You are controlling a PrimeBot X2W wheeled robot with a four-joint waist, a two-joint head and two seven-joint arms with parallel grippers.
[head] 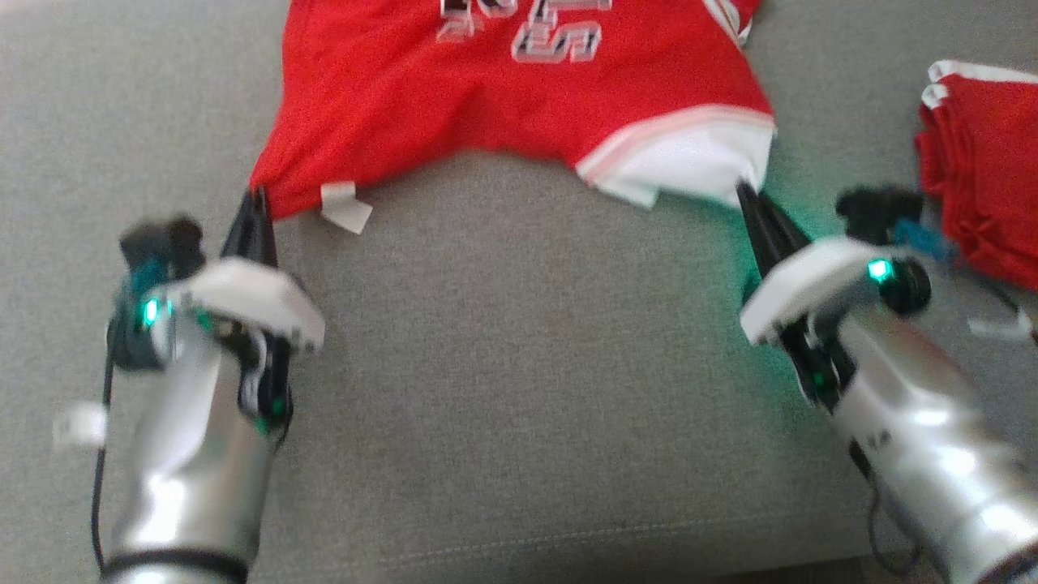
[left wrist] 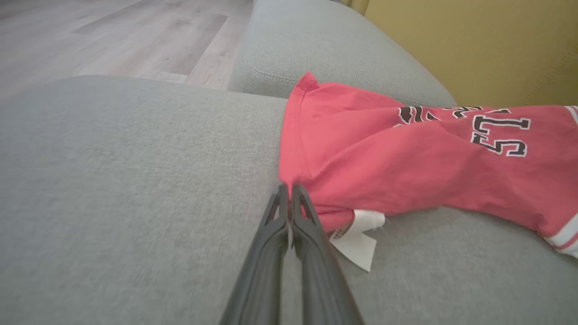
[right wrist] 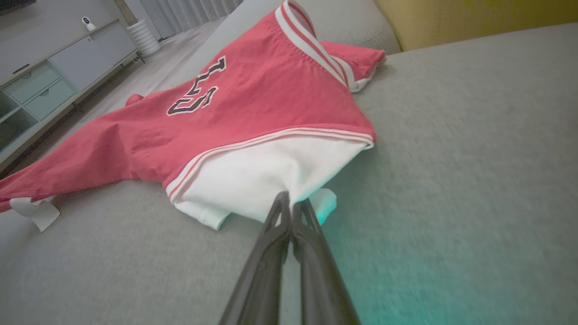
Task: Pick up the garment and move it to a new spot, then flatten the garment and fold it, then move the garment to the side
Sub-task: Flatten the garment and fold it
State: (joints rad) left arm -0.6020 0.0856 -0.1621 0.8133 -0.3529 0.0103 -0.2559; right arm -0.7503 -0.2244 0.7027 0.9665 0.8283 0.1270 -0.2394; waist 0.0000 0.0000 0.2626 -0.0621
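- The red jersey (head: 486, 97) is spread on the grey couch (head: 519, 389), print side up. Its far end runs out of the top of the head view.
- The left gripper (head: 259, 199) is pinched tight on the near red corner, right beside the white tag (head: 347, 207). In the wrist view the cloth bunches at the tips.
- The right gripper (head: 742, 188) is clamped the same way on the near white corner.
- Main thing for the next move: the whole jersey lies beyond the fingertips, away from the robot. The held edge runs left to right between the two grippers and bows away in the middle, so it looks slack to me.
- Neither arm is nearer, since each has its own corner. I'd guess spreading them apart or pulling back evenly would take out that bow.
- A red pile (head: 985, 170) sits just beside the right arm and could get bumped.
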